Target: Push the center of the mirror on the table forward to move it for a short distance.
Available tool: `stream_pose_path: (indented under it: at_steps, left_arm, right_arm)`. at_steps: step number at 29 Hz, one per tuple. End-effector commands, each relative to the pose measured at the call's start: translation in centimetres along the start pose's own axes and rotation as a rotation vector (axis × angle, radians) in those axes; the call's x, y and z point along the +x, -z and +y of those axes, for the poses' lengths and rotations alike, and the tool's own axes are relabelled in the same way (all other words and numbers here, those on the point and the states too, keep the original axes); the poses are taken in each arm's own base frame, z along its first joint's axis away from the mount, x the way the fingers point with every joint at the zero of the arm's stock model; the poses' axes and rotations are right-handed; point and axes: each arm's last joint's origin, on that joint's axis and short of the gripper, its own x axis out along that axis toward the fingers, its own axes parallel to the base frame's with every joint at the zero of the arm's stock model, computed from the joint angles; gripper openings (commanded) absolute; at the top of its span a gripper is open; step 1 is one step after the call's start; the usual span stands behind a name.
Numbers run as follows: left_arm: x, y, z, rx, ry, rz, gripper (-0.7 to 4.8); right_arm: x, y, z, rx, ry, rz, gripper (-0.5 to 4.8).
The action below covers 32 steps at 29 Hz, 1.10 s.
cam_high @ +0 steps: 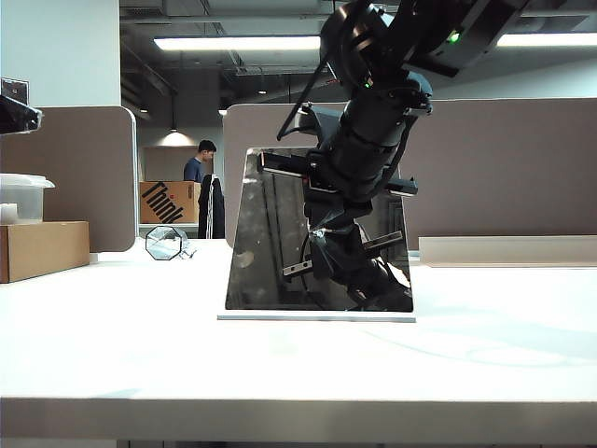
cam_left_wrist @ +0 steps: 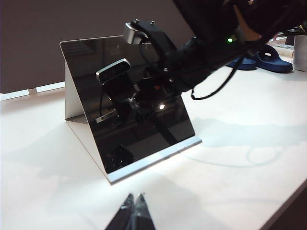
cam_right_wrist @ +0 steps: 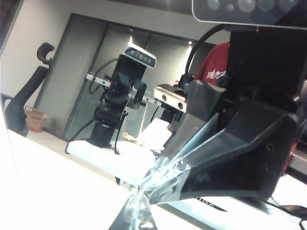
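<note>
An open office lies behind your white bench (cam_high: 298,373). The mirror (cam_high: 270,233) leans mid-frame. Right gripper (cam_right_wrist: 139,199), fingers together, touches its face; press high and it tips. Left gripper (cam_left_wrist: 134,203), fingers together, waits off to the left.
</note>
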Motion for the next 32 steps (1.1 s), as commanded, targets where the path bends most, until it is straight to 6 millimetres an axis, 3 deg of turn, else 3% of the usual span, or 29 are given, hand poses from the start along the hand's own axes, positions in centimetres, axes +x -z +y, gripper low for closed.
stream_pose_path:
  at_steps: [1, 15, 32]
  left_arm:
    - [0.0, -0.1, 0.0, 0.001, 0.003, -0.008, -0.05]
    - [-0.2, 0.0, 1.2, 0.005, -0.119, -0.004, -0.05]
    - [-0.4, 0.0, 2.0, 0.008, -0.209, -0.001, -0.05]
  right_arm:
    - [1.2, -1.6, -0.7, 0.001, 0.022, -0.044, -0.05]
    - [7.1, -4.4, -3.5, 0.004, 0.090, -0.077, -0.05]
    - [12.4, -7.8, -6.7, -0.004, 0.117, -0.164, -0.05]
